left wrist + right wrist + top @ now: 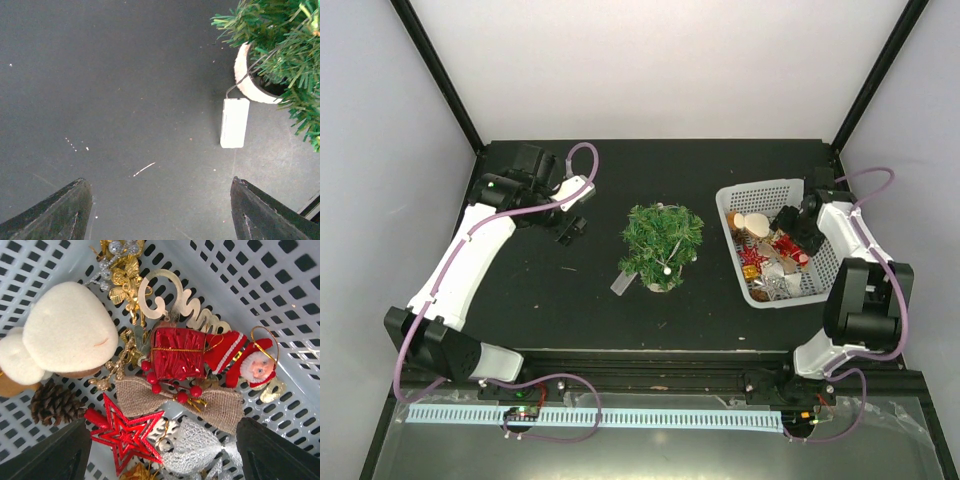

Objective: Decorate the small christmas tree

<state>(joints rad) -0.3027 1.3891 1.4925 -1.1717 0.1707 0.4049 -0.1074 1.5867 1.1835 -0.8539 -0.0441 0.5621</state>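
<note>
The small christmas tree (662, 243) is seen standing at the centre of the black table (550, 310) in the top view, on its cream-white pot (246, 80). A white rectangular box (234, 122) is seen lying flat just beside the pot, joined to it by a thin dark wire.

The left gripper (569, 228) is held over bare table in the centre-left of the top view, just left of the tree. In the left wrist view its fingers (55, 212) are seen spread wide, with nothing between them.

The right gripper (160, 450) is held over the white slotted basket (740, 197) at the right of the top view. Its fingers (45, 455) are seen apart at the lower corners of the right wrist view, clamped on nothing. Below them are seen a red star (125, 435), a burlap bow with red berries (175, 397), a red foil parcel (177, 354), a Santa figure (247, 362), a pine cone (52, 402), a cream plush piece (65, 335), gold and silver sprigs (120, 270) and a silver mesh ribbon (192, 445).
</note>
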